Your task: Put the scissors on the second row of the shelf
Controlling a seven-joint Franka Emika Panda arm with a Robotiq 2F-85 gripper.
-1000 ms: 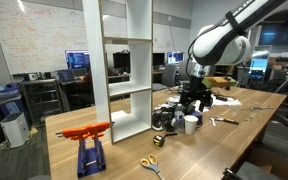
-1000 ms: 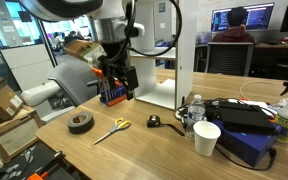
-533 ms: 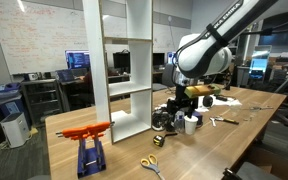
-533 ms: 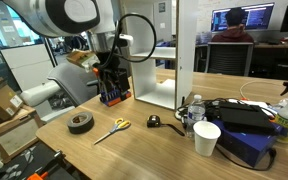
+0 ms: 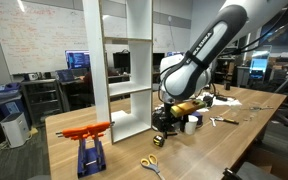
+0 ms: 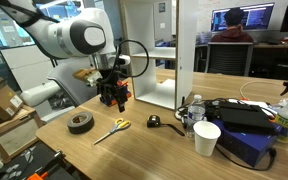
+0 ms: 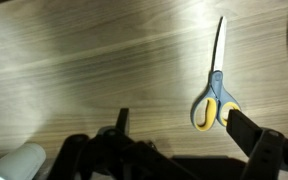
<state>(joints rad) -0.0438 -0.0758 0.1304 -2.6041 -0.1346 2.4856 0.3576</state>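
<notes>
The scissors (image 7: 215, 95), with yellow loop handles and silver blades, lie flat on the wooden table. They show in both exterior views (image 5: 151, 164) (image 6: 112, 129). My gripper (image 7: 184, 128) is open and empty, hovering above the table with the scissors' handles well below its fingertips. In both exterior views the gripper (image 5: 168, 119) (image 6: 112, 97) points down, above the scissors and apart from them. The tall white shelf (image 5: 124, 70) (image 6: 160, 55) stands on the table behind.
An orange bar on a blue stand (image 5: 88, 145) sits near the table's end. A black tape roll (image 6: 81, 122) lies beside the scissors. A white cup (image 6: 207, 138), a bottle (image 6: 194, 108) and dark equipment (image 6: 239, 118) crowd the table next to the shelf.
The arm has swung down and along the table toward the scissors. The gripper is lower and closer to them. The scissors have not moved.
</notes>
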